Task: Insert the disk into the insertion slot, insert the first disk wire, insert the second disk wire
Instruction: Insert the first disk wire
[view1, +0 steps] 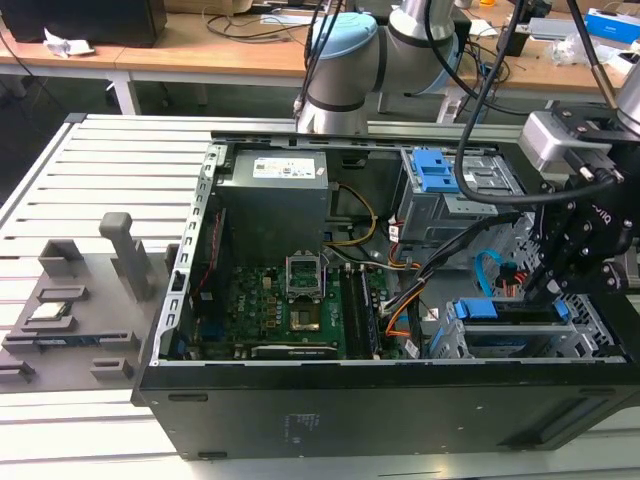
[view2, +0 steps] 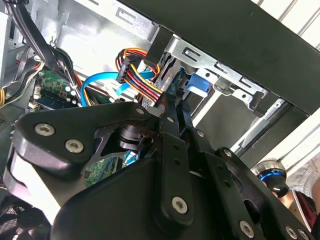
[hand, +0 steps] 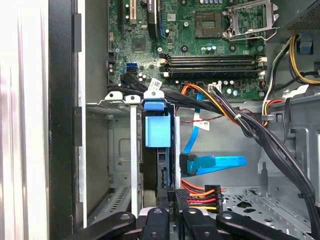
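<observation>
Operator: Fingers (view2: 170, 124) of my gripper (view2: 178, 106) are drawn together, tips all but meeting, with nothing I can make out between them. The black plug of the first disk wire (hand: 197, 196) sits just beside them, at the disk's rear edge.

Desk: And the disk?

Operator: The disk (hand: 157, 131) stands on edge inside the insertion slot (hand: 120, 150), its blue frame showing. I judge that step done. In the exterior view the slot lies at four o'clock in the computer case (view1: 300, 420), and the gripper hangs at three.

Desk: Wires?

Operator: I cannot tell whether the first plug is seated; I'd call that step under way. The second disk wire (hand: 220, 161) loops at nine o'clock from the gripper in the exterior view. Its plug lies just beside the slot, and I read it as not yet connected.
</observation>
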